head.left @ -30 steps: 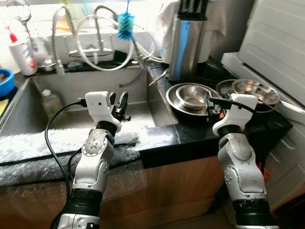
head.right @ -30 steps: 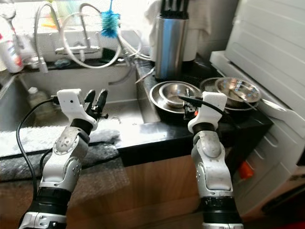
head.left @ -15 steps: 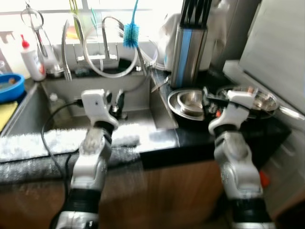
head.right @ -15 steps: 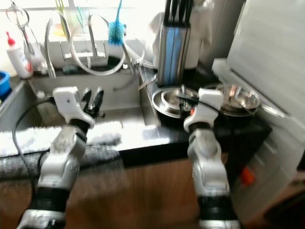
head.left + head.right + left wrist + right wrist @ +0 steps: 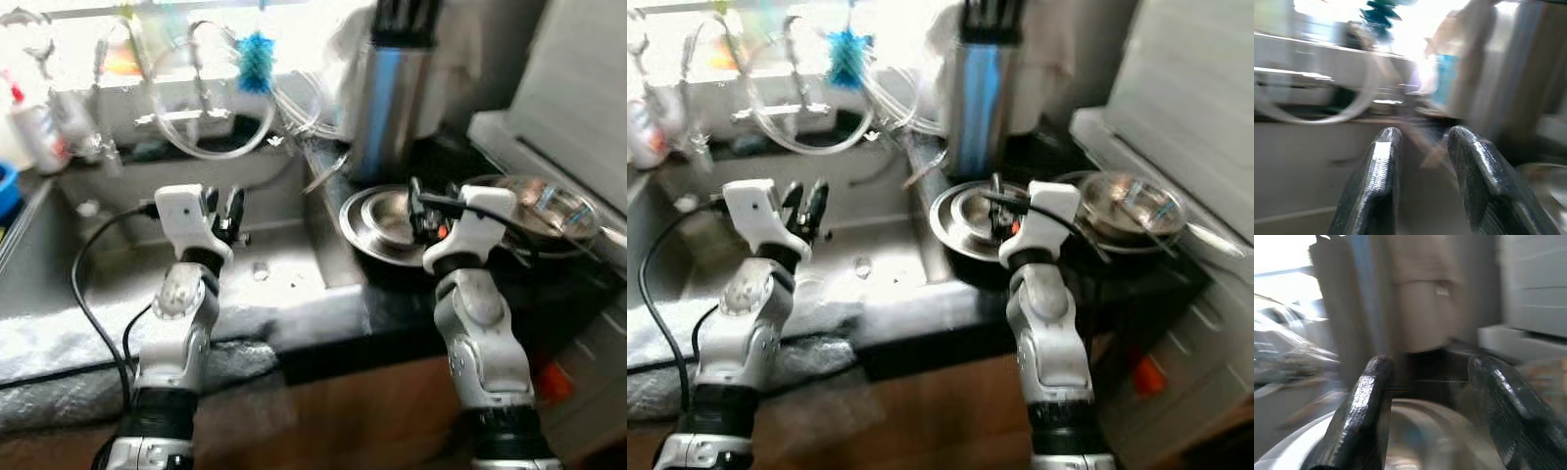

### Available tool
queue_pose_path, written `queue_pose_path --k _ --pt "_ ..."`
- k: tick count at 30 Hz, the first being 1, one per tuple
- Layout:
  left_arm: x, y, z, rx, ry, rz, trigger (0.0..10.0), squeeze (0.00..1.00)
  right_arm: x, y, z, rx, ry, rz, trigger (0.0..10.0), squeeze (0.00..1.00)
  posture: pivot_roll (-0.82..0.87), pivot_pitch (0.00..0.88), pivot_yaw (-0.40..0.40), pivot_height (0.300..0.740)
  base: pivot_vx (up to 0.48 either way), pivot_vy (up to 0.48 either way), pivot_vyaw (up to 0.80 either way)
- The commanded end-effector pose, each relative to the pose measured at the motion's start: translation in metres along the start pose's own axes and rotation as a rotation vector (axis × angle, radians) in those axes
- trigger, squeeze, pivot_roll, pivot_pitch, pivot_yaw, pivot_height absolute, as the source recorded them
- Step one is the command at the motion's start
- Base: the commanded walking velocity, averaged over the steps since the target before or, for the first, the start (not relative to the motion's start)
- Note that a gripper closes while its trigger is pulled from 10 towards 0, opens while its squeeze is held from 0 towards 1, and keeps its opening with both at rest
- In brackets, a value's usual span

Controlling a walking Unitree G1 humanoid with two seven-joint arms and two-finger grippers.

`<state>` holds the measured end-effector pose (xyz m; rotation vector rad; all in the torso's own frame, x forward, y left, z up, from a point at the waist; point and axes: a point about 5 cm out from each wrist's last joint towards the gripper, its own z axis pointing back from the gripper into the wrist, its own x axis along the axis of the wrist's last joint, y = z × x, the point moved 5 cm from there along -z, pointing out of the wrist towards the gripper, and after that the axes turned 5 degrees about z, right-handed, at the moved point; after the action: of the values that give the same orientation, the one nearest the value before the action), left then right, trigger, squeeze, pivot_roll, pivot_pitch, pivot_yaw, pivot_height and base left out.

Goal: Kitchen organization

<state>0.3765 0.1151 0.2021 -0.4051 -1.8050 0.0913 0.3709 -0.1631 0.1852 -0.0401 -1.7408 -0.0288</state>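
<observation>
Over the steel sink (image 5: 59, 284), the left gripper (image 5: 227, 208) hangs above the basin floor with its two black fingers (image 5: 1374, 191) set a little apart and nothing between them. Beyond that gripper, at the back of the sink, a faucet (image 5: 201, 73) rises with looped clear hoses (image 5: 211, 137) draped round it, and a blue bottle brush (image 5: 257, 59) hangs just beside the faucet. A white bottle with a red cap (image 5: 29, 122) stands at the sink's back left corner, and a blue bowl (image 5: 5, 186) sits at the sink's left edge. Crinkled foil-like sheeting (image 5: 78, 338) covers the sink's front rim.

To the right of the sink lies a black countertop (image 5: 411, 304). On it, just beside the sink, sits a stack of nested steel bowls (image 5: 377, 220). The right gripper (image 5: 997, 211) is held just above the rim of this stack; its fingers (image 5: 1359, 411) are spread wide and hold nothing, with the bowl's curved rim between and below them in the right wrist view. A second steel bowl (image 5: 549, 196) sits on the countertop farther from the sink, near the first stack. Behind the bowls stands a tall steel knife block (image 5: 390, 93) with dark handles sticking out of its top. A white slatted panel (image 5: 578, 88) leans at the counter's far right. All views are blurred.
</observation>
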Motion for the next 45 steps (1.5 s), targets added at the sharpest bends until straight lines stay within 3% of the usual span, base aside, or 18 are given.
queue_pose_path --k 1,16,23,30,38,45 --pt "0.005 0.01 0.0 0.016 -0.008 -0.033 10.0 0.0 0.011 0.012 -0.003 0.024 -0.032 -0.023 10.0 0.0 -0.14 0.0 -0.013 0.74 0.0 0.0 0.0" --pt "0.007 0.012 0.001 0.015 -0.011 -0.04 10.0 0.0 0.013 0.013 0.002 -0.015 -0.005 -0.064 10.0 0.0 -0.14 0.0 -0.014 0.74 0.0 0.0 0.0" --pt "0.008 0.012 0.001 0.01 -0.016 -0.043 10.0 0.0 0.021 0.019 0.006 -0.016 0.012 -0.174 10.0 0.0 -0.15 0.0 -0.011 0.74 0.0 0.0 0.0" --pt "0.008 0.01 0.0 -0.001 -0.018 -0.047 10.0 0.0 0.01 0.007 0.0 -0.09 0.132 -0.307 10.0 0.0 -0.15 0.0 -0.013 0.74 0.0 0.0 0.0" --pt "0.008 0.007 -0.001 -0.011 -0.016 -0.048 10.0 0.0 -0.004 0.007 -0.003 -0.061 0.227 -0.305 10.0 0.0 -0.14 0.0 -0.017 0.74 0.0 0.0 0.0" --pt "0.008 0.007 -0.001 -0.005 -0.016 -0.045 10.0 0.0 -0.011 0.023 -0.005 0.07 0.289 -0.262 10.0 0.0 -0.15 0.0 -0.018 0.74 0.0 0.0 0.0"
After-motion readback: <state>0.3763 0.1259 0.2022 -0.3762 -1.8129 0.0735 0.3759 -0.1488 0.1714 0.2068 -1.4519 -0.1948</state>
